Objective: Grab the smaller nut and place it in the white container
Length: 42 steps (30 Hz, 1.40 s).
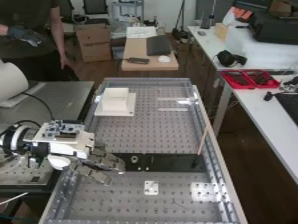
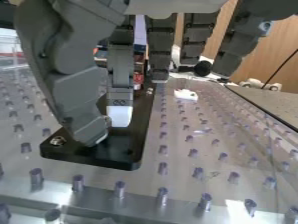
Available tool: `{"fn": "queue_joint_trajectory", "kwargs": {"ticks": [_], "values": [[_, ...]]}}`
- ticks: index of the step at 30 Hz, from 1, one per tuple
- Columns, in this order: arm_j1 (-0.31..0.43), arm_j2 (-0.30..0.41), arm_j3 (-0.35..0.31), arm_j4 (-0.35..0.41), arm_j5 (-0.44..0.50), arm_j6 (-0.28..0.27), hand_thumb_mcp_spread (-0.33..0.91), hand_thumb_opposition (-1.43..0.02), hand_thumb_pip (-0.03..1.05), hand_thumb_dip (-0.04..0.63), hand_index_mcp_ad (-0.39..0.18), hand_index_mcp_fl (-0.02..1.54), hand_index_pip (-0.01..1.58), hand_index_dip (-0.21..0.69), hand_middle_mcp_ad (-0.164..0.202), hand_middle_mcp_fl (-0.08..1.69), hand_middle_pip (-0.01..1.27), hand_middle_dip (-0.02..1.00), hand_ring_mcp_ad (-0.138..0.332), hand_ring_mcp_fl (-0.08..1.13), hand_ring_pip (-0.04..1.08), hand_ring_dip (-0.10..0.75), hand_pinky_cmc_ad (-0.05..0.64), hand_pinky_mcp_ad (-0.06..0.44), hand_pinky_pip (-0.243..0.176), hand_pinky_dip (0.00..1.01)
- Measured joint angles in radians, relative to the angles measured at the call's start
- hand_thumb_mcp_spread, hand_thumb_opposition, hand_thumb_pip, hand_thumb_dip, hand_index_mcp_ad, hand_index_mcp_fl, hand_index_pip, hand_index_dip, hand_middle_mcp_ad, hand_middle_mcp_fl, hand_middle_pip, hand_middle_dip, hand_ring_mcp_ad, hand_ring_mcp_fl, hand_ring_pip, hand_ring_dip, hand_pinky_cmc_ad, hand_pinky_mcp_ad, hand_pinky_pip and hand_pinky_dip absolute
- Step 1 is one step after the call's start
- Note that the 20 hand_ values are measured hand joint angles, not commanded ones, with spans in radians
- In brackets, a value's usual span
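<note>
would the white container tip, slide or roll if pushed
Probably slide: the white container rises from a wider flat base, so tipping seems unlikely. Its square corners make rolling unlikely, and its straight edges suggest stiff walls.

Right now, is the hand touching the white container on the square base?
Apart. The high view shows the hand by the black plate, with a stretch of studded bench top between it and the container.
</note>
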Motion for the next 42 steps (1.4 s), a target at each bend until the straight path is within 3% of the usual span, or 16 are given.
{"fn": "queue_joint_trajectory", "kwargs": {"ticks": [27, 42], "values": [[0.016, 0.022, 0.002, 0.008, 0.008, 0.016, 0.48, -0.88, 0.54, 0.237, -0.117, 0.35, 1.51, 0.218, 0.068, 0.21, 0.13, 0.20, 0.115, 0.03, 0.11, 0.087, 0.333, 0.213, 0.021, 0.19], [0.081, 0.108, 0.000, -0.047, -0.025, 0.042, 0.48, -0.88, 0.54, 0.237, -0.117, 0.35, 1.51, 0.218, 0.066, 0.21, 0.13, 0.20, 0.113, 0.03, 0.11, 0.087, 0.333, 0.213, 0.021, 0.19]]}}
